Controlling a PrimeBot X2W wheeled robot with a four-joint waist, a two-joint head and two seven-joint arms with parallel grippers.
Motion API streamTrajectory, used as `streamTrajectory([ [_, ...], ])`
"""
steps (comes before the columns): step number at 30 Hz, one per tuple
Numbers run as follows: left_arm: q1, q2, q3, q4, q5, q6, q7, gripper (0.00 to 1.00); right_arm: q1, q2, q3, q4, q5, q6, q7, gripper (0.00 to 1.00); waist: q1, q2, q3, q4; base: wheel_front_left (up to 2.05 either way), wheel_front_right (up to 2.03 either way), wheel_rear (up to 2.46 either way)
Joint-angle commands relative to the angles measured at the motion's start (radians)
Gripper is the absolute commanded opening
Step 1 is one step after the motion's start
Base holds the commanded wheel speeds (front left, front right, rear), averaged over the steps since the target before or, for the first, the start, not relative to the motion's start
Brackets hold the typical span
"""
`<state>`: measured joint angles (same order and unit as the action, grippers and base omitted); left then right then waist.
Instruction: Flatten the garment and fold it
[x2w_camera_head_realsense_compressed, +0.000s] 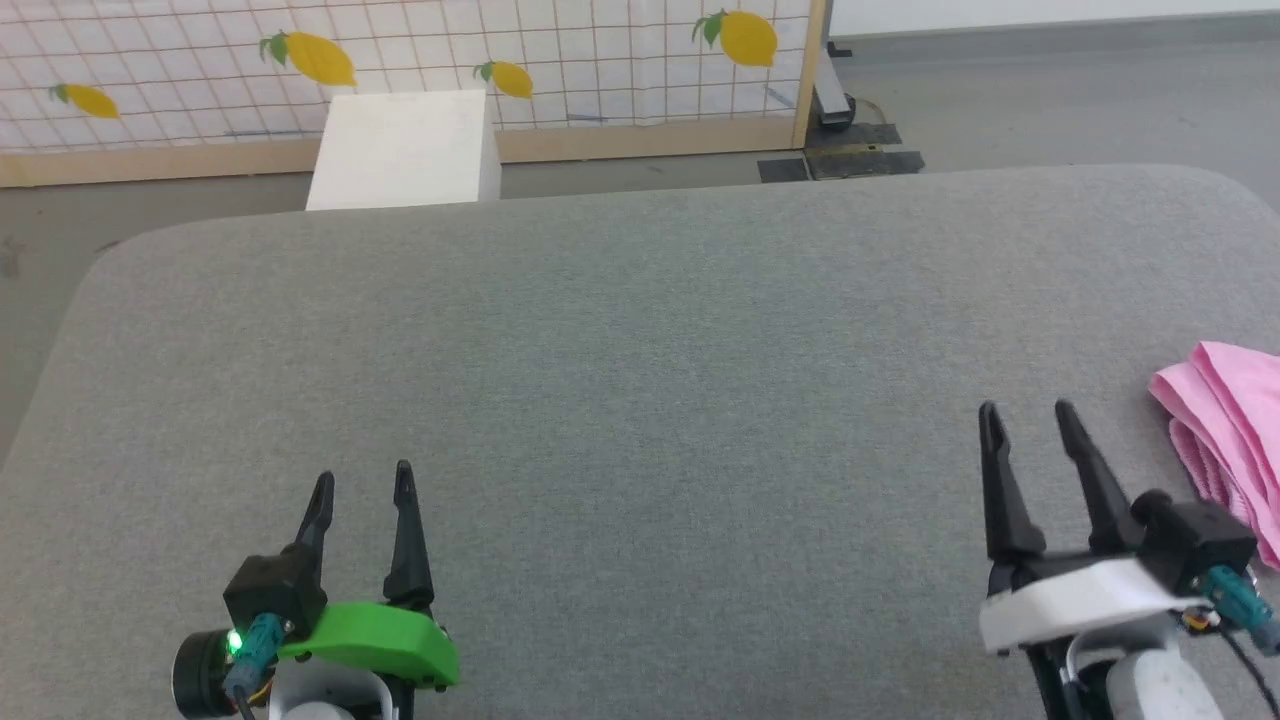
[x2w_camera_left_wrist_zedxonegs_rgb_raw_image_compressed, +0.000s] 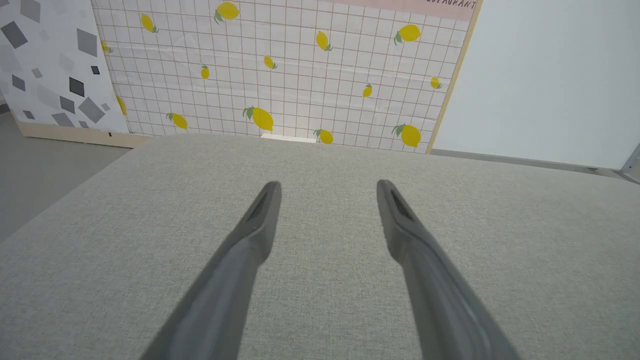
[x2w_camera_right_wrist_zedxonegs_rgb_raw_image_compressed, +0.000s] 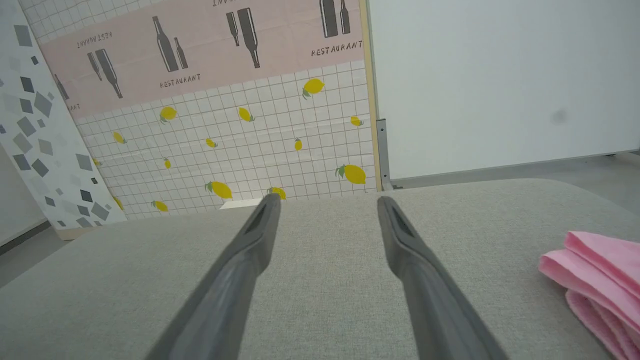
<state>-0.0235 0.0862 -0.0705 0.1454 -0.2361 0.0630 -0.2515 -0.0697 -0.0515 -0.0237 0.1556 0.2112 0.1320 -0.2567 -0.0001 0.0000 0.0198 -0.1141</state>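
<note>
Grey woven upholstery, matte and fine-grained, is covering the broad pad (x2w_camera_head_realsense_compressed: 640, 330) with rounded corners.

Head view: the left gripper (x2w_camera_head_realsense_compressed: 363, 472), green-shelled, is sitting at near left, its two tapering dark fingers spread apart and gripping nothing. The right gripper (x2w_camera_head_realsense_compressed: 1025, 406), white-shelled, is sitting at near right, likewise spread. The garment (x2w_camera_head_realsense_compressed: 1225, 420), soft pink cloth in bunched, layered folds, is lying on the pad at the right edge, just beside the right gripper and apart from it. Beyond the pad, a white box (x2w_camera_head_realsense_compressed: 405, 150) is standing before a lemon-print gridded panel (x2w_camera_head_realsense_compressed: 620, 60).

Left wrist view: the spread fingers are pointing across the weave toward the panel. A grey-speckled board (x2w_camera_left_wrist_zedxonegs_rgb_raw_image_compressed: 50, 65) is leaning at left.

Right wrist view: the garment is lying low right, clear of the fingers, showing rounded stacked fold edges.
</note>
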Motion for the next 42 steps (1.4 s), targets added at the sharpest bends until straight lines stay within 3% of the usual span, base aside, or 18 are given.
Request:
streamTrajectory([
  [1, 0.016, -0.006, 0.002, 0.002, -0.01, 0.002, -0.006, 1.0, 0.02, 0.001, 0.007, 0.005, 0.007, -0.001, -0.005, 1.0, 0.0001, 0.0, -0.001, 0.006, 0.0, 0.0, 0.0],
  [12, 0.013, -0.01, 0.002, 0.026, -0.005, 0.006, -0.01, 1.0, 0.042, 0.001, 0.03, 0.025, 0.017, -0.001, -0.005, 1.0, 0.0001, 0.0, 0.004, 0.012, 0.0, 0.0, 0.0],
  [13, 0.008, -0.009, 0.0, 0.024, -0.002, 0.001, -0.001, 0.0, 0.038, 0.0, 0.028, 0.023, 0.011, 0.0, 0.0, 0.0, 0.0001, 0.0, 0.004, 0.012, 0.0, 0.0, 0.0],
  [42, 0.011, -0.014, 0.014, -0.012, 0.048, -0.013, 0.054, 0.0, 0.045, 0.0, 0.026, -0.015, -0.037, 0.0, 0.055, 0.0, 0.0001, 0.0, -0.001, 0.034, 0.0, 0.0, 0.0],
])
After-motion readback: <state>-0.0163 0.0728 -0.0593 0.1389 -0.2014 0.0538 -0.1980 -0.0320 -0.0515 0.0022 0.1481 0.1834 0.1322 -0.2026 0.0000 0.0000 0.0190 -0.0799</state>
